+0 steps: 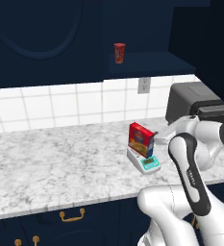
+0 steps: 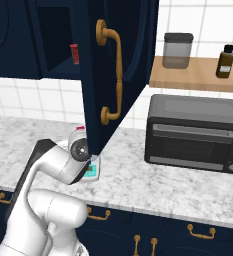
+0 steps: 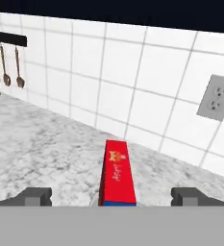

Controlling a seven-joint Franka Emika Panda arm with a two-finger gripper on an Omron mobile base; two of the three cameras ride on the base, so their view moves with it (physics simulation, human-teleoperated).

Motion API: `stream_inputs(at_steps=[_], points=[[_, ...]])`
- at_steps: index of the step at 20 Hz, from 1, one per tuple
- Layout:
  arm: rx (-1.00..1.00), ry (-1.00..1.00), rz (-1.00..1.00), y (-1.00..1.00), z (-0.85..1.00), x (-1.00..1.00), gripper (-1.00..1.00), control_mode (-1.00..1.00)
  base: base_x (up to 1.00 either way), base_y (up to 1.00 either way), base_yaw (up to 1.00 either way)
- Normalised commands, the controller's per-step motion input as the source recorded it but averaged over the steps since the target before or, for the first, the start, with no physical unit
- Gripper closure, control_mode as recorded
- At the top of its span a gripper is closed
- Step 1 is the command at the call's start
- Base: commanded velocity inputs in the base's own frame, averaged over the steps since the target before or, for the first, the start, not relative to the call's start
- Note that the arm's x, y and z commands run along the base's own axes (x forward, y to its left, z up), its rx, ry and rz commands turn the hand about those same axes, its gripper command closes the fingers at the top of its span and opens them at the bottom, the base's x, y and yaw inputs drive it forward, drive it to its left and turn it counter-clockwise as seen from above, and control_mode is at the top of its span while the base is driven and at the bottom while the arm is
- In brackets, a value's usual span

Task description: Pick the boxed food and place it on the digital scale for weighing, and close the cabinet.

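Your first job looks done — the box point(image 1: 141, 139) stands upright on the scale point(image 1: 145, 162), on the marble bench point(image 1: 60, 158) just left of the toaster oven point(image 1: 192, 102). From the left base view it sits toward the back of the plate, with the teal front and display showing at its 5 o'clock.

In the hand view the fingers point(image 3: 36, 196) are spread wide, one tip at either side of the frame, and the box top lies between them without touching either. So the gripper point(image 3: 111, 197) is released and holds nothing; I judge the box to be resting on its own.

What you have left is the cabinet. Its door point(image 2: 115, 70) stands swung out over the bench in the right base view, brass handle point(image 2: 113, 75) facing the camera, and the shelf inside shows a small red cup point(image 1: 119, 53) at 12 o'clock from the box. You need to clear the box, then push that door shut.
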Motion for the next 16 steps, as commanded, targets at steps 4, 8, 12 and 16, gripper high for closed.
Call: stream_inputs(at_steps=[4,8,12,16], points=[[0.00,-0.36,-0.05,0.09,0.86,-0.93,-1.00,-1.00,0.00,0.00,0.00],[-0.01,-0.42,-0.09,0.60,0.60,-0.99,-1.00,-1.00,0.00,0.00,0.00],[-0.04,-0.36,-0.14,1.00,0.00,-0.63,-1.00,-1.00,0.00,0.00,0.00],[-0.08,-0.39,-0.18,1.00,-0.27,-0.61,-1.00,-1.00,0.00,0.00,0.00]])
